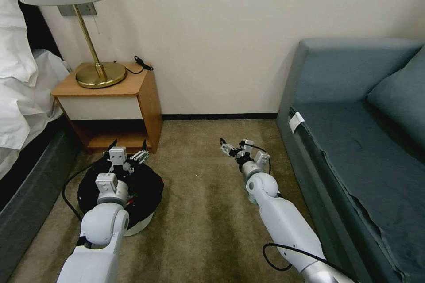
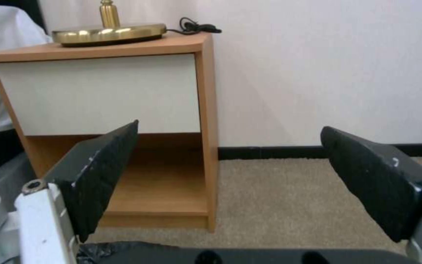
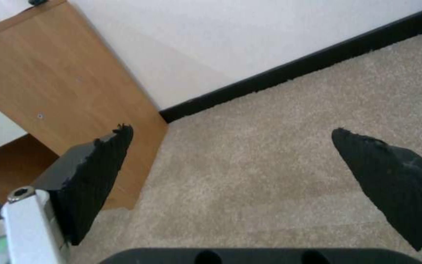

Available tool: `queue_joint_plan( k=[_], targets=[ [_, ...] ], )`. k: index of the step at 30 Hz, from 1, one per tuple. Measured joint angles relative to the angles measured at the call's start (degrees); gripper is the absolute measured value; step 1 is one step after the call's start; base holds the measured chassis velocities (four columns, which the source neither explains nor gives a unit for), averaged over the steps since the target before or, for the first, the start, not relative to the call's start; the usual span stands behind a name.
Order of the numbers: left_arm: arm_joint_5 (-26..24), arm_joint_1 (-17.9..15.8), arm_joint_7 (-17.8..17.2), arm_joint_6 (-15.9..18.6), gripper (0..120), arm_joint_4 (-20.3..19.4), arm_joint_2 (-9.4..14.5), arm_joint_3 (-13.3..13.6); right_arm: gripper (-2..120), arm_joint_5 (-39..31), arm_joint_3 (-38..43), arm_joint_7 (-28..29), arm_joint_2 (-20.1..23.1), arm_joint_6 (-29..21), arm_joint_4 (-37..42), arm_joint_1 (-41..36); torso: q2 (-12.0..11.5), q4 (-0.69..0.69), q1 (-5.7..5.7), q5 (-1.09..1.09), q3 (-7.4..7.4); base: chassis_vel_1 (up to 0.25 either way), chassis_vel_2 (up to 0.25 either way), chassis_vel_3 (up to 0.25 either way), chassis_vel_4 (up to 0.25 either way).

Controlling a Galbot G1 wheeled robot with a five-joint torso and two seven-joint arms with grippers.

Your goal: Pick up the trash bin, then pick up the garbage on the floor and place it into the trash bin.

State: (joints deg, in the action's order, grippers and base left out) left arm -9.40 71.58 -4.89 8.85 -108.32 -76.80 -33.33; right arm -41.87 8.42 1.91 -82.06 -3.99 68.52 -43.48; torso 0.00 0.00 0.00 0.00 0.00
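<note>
The trash bin (image 1: 141,224) is a small round white bin with a black bag liner (image 1: 150,188) over its rim. It stands on the carpet at the lower left, in front of the nightstand. My left gripper (image 1: 128,148) is open and hovers over the bin's far rim, holding nothing. In the left wrist view the gripper (image 2: 229,126) has its fingers spread wide, with a strip of the black liner (image 2: 123,251) below them. My right gripper (image 1: 233,147) is open over bare carpet at mid-floor, and the right wrist view also shows the gripper (image 3: 231,128) holding nothing. The garbage is a few small white bits on the carpet between my arms.
A wooden nightstand (image 1: 148,97) with a brass lamp (image 1: 100,75) stands against the wall behind the bin. A bed (image 1: 22,97) runs along the left and a blue sofa (image 1: 354,141) along the right. Beige carpet (image 1: 203,212) lies between them.
</note>
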Motion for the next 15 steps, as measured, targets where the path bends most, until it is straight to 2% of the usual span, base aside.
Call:
queue_joint_plan(
  k=[15],
  targets=[
    [-0.1, 0.1, -0.1, 0.0, 100, -0.1, 0.0, -0.1, 100, 0.0, -0.1, 0.0, 0.0, 0.0, 0.1, 0.1, 0.0, 0.00, 0.00, 0.00, 0.00, 0.000, 0.000, 0.000, 0.000]
  ],
)
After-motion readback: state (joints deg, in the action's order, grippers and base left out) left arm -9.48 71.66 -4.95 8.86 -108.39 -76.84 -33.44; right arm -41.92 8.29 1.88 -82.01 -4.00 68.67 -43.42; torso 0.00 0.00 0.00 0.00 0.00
